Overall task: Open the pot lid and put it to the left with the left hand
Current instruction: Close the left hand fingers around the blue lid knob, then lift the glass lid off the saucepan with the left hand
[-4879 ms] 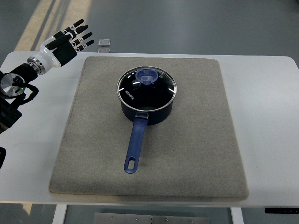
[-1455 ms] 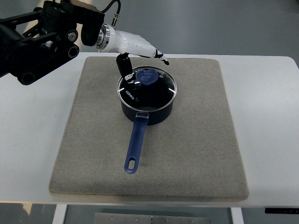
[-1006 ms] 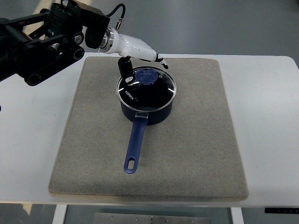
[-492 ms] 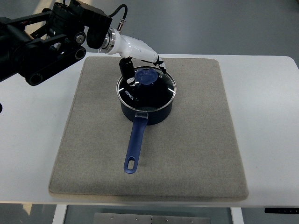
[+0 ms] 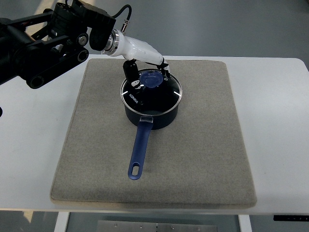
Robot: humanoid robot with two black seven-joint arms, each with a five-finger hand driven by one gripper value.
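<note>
I'm bringing left hand (image 5: pixel 145 65) over blue knob (image 5: pixel 152 79) of glass lid (image 5: pixel 159 94), fingers apart, bracketing it, not clamped. Lid sitting on saucepan (image 5: pixel 149 116), upper centre of frame. Next: closing fingers, lifting, carrying frame-left onto grey mat (image 5: pixel 96 145).

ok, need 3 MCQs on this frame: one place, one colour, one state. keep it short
1. Where does the pot handle point?
A. toward the bottom edge of the picture
B. toward the top edge
C. toward the right edge

2. What colour is the mat?
A. green
B. grey-beige
C. red

3. What is the lid's state?
A. lying on the mat left of the pot
B. lifted clear in the left hand
C. on the pot

Answers:
1 A: the handle runs down from the pot toward the near edge.
2 B: the mat is grey-beige on the white table.
3 C: the lid covers the pot, with the left hand at its knob.
</note>
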